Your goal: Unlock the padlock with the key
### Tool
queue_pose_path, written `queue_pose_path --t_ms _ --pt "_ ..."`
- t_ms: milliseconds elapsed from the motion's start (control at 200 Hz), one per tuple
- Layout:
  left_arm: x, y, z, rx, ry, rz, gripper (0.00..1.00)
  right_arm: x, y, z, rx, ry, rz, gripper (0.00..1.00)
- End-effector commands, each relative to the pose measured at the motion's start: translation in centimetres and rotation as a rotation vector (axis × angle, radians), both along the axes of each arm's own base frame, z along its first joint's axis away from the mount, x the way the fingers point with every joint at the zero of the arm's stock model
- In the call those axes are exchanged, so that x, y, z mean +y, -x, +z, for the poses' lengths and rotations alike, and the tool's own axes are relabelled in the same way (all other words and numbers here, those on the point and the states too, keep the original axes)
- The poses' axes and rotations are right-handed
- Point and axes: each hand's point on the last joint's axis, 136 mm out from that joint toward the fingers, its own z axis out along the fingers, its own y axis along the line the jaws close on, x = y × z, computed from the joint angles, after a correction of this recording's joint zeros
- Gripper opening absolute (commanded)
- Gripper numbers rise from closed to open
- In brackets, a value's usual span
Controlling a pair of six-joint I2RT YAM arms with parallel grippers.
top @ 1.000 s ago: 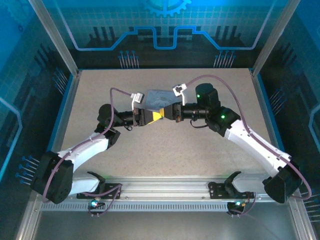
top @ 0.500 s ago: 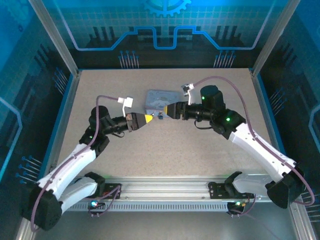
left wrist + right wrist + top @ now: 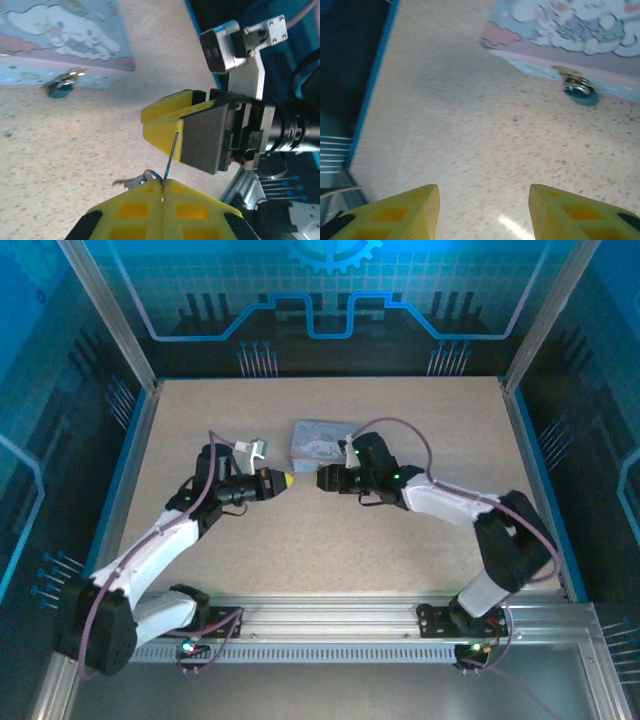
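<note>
My left gripper (image 3: 162,184) is shut on the key (image 3: 170,154). The thin blade sticks up out of the yellow fingertips, and its ring (image 3: 149,175) shows beside them. The padlock (image 3: 62,88), small and bluish, hangs at the front of the pale blue cartoon tin (image 3: 60,30) and rests on the table. My right gripper (image 3: 484,200) is open with nothing between its fingers. It looks at the padlock (image 3: 580,91) from a short way off. From above, the left gripper (image 3: 285,481) and the right gripper (image 3: 325,480) face each other tip to tip, a small gap apart.
The tin (image 3: 320,439) lies flat on the speckled table, just behind both grippers. A blue rim (image 3: 128,465) and metal posts bound the table. The right gripper's grey pad and yellow finger (image 3: 172,120) sit close in front of the key's tip.
The grippers met a second ago and have since drawn apart. The right one has opened and its arm has swung lower. The left has pulled back leftward with the key.
</note>
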Motion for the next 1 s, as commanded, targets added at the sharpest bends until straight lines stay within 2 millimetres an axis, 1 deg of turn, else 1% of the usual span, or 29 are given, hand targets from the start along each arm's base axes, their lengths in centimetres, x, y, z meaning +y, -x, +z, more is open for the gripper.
queue_pose_path --t_ms 0,65,145,205,345,520,630,785,885,995 --pt "0.8 -2.7 0.6 -0.057 -0.021 0.044 0.00 1.4 -2.4 -1.3 -0.071 0.056 -0.036 0.50" --pt "1.3 -4.0 0.0 -0.053 -0.030 0.072 0.00 1.7 -3.3 -2.9 -0.063 0.106 -0.066 0.49" --pt "2.1 -5.7 -0.4 -0.057 -0.054 0.118 0.00 1.5 -4.3 -4.7 -0.039 0.148 -0.115 0.49" --pt "2.8 -7.0 -0.6 -0.060 -0.072 0.156 0.00 1.4 -5.0 -5.6 -0.029 0.168 -0.150 0.49" --pt "4.1 -9.8 -1.1 -0.047 -0.077 0.219 0.00 1.2 -5.9 -6.4 -0.051 0.235 -0.190 0.46" --pt "4.4 -12.5 -1.6 -0.031 -0.045 0.243 0.00 1.2 -6.6 -7.2 -0.075 0.346 -0.203 0.44" --pt "4.3 -13.3 -1.9 -0.028 -0.041 0.240 0.00 1.0 -6.9 -8.0 -0.064 0.406 -0.221 0.43" --pt "4.2 -13.5 -2.6 -0.018 -0.046 0.227 0.00 0.7 -7.5 -8.5 -0.064 0.474 -0.257 0.40" --pt "4.1 -13.4 -3.0 -0.013 -0.043 0.214 0.00 0.4 -7.9 -8.6 -0.060 0.513 -0.280 0.37" --pt "4.1 -13.2 -3.4 -0.006 -0.039 0.203 0.00 0.2 -8.2 -8.8 -0.060 0.531 -0.301 0.30"
